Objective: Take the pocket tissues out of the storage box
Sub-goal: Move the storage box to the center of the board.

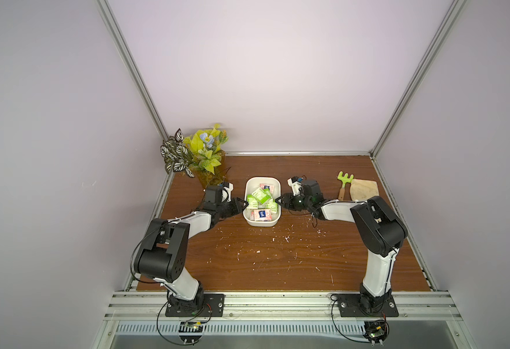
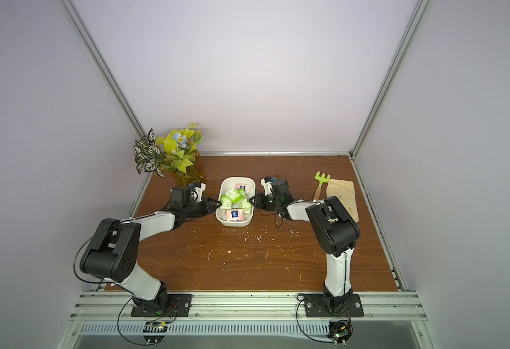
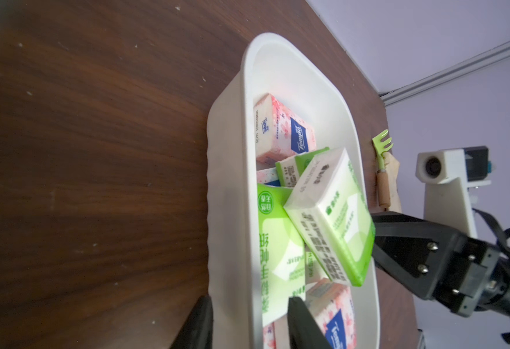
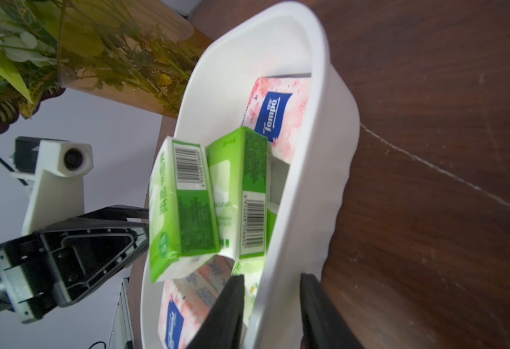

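Wrist views show each tool, left tool (image 3: pixel 249 324) and right tool (image 4: pixel 273 314), apparently closing on the storage box (image 3: pixel 229 193) wall rather than the pocket tissues (image 3: pixel 332 211) inside, so lifting could tip the box.

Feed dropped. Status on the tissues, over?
Left end effector astride storage box wall; right end effector astride opposite wall. Pocket tissues inside. No obstruction.

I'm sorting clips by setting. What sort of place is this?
Probably a robot lab test cell: two arms bolted to an aluminium frame rail, plain walls enclosing a scuffed wooden tabletop, and staged props like the storage box.
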